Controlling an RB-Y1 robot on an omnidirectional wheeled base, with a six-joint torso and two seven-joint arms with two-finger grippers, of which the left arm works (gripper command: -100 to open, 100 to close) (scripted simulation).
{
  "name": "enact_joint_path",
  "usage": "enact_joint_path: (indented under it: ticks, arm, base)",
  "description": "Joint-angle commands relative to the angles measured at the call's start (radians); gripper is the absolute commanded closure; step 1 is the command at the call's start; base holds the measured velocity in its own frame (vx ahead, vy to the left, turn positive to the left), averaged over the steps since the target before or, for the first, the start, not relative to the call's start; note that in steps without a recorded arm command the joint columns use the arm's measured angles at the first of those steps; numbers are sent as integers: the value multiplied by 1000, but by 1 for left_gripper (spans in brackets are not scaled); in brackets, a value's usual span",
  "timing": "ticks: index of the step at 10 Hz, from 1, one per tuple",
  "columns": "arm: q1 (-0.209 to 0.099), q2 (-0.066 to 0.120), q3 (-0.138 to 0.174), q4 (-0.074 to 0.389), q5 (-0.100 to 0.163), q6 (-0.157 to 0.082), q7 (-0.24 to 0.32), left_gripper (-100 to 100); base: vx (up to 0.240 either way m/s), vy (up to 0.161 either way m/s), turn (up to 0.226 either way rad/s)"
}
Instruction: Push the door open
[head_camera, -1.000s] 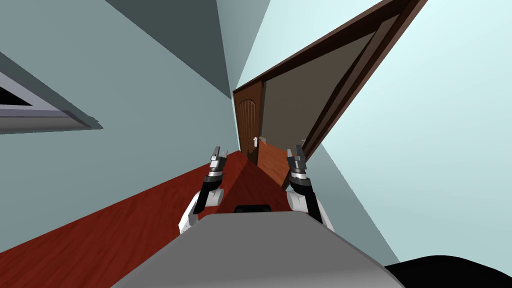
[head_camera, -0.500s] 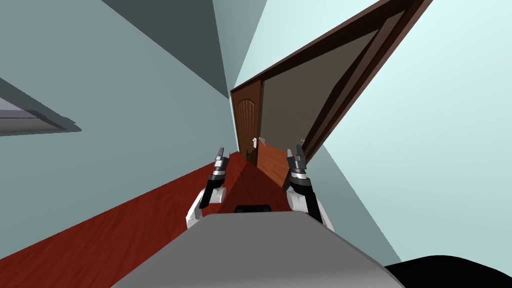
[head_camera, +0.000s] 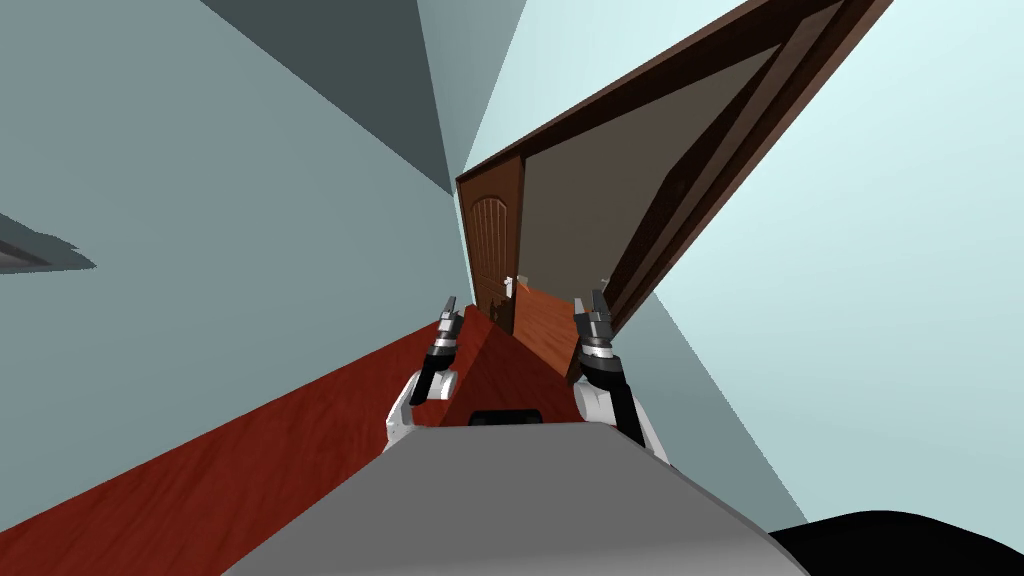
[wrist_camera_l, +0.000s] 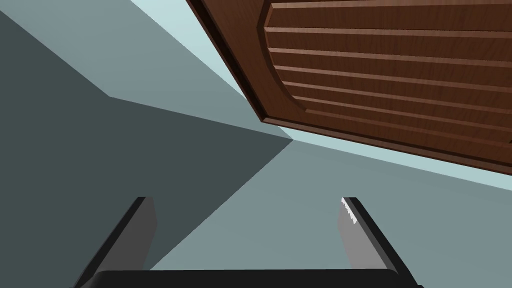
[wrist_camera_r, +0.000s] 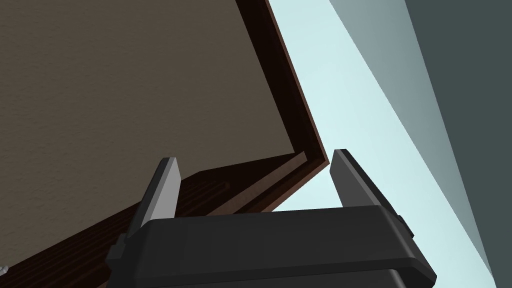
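A brown door (head_camera: 495, 245) with an arched, ribbed panel stands shut ahead of me, its small pale handle (head_camera: 509, 287) low on its edge. To its right the dark brown frame (head_camera: 700, 160) surrounds an opening onto a taupe surface (head_camera: 600, 200). My left gripper (head_camera: 448, 312) is raised just left of the door's foot and stands open. In the left wrist view the ribbed door (wrist_camera_l: 390, 65) lies beyond the left gripper (wrist_camera_l: 247, 210), apart from it. My right gripper (head_camera: 596, 305) is open by the frame's foot; the right gripper (wrist_camera_r: 255, 170) points at the frame's top corner (wrist_camera_r: 302, 145).
Pale blue-grey walls (head_camera: 250, 250) close in on the left and the right (head_camera: 880, 330), forming a narrow passage. A red-brown wooden floor (head_camera: 250, 450) runs toward the door. A black area (head_camera: 900, 545) lies at the lower right.
My view has shifted, and the window frame on the left wall has slid almost out of sight. My left gripper has moved right, closer to the door. The right arm has stayed put.
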Motion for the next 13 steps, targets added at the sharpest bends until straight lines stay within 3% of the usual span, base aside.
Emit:
enact_joint_path:
  ticks: [1,13]
  arm:
    - [-23,2,-4,40,1,0,2,-100]
    - [-201,13,-38,348,8,-3,16,-100]
  base:
    - [82,61,-71]
    - [87,65,-78]
